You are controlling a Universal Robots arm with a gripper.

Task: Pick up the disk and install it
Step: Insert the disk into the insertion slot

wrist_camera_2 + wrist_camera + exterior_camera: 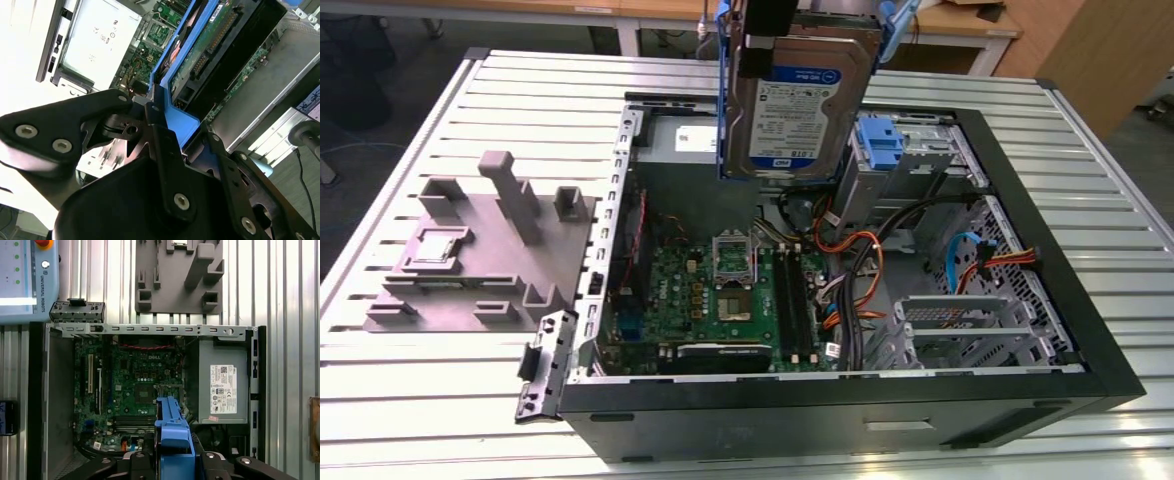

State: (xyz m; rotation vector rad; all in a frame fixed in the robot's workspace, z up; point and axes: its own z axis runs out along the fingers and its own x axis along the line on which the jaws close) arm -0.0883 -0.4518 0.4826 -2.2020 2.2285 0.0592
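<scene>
Slatted metal table (427,380) beneath open computer case (854,405), downward-pointing pincer (174,457) overhead clenched on upright disk (798,100).

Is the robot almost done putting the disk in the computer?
About halfway. Done: the disk is picked up and in the air. In hand: the gripper is shut on its blue frame and holds it upright above the open computer case. Left: the disk is not inside the case yet, so it is not installed.
</scene>
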